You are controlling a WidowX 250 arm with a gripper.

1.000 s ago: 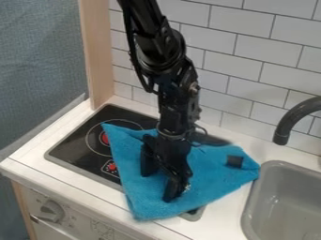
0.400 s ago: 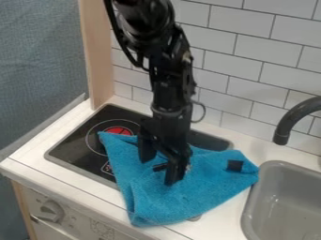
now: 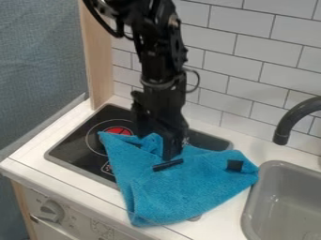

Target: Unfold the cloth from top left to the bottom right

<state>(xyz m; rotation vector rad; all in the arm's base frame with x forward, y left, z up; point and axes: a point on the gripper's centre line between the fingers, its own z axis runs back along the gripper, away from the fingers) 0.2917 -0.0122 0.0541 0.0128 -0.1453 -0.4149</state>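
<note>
The black gripper [image 3: 155, 146] points down at the back middle part of the cloth, its two fingers apart. One fingertip stands by the cloth's raised back edge and the other is farther right, over the cloth. A bunched ridge of cloth rises between them. The blue cloth [image 3: 182, 190] lies rumpled across the stove and the white counter, with one corner pointing to the upper left and another hanging low at the front. A dark strip [image 3: 167, 165] and a dark square patch [image 3: 234, 165] show on it.
Partly under the cloth is the black stove top [image 3: 81, 145], with a red burner mark. The grey sink [image 3: 282, 197] is at the right below a dark faucet [image 3: 294, 117]. A tiled wall [image 3: 251, 61] stands behind, and a wooden post [image 3: 99, 56] rises at the back left.
The gripper has drawn back toward the wall, across the cloth. The cloth's upper-left corner and front edge have shifted slightly toward the front, its back edge has bunched up, and the dark strip is uncovered.
</note>
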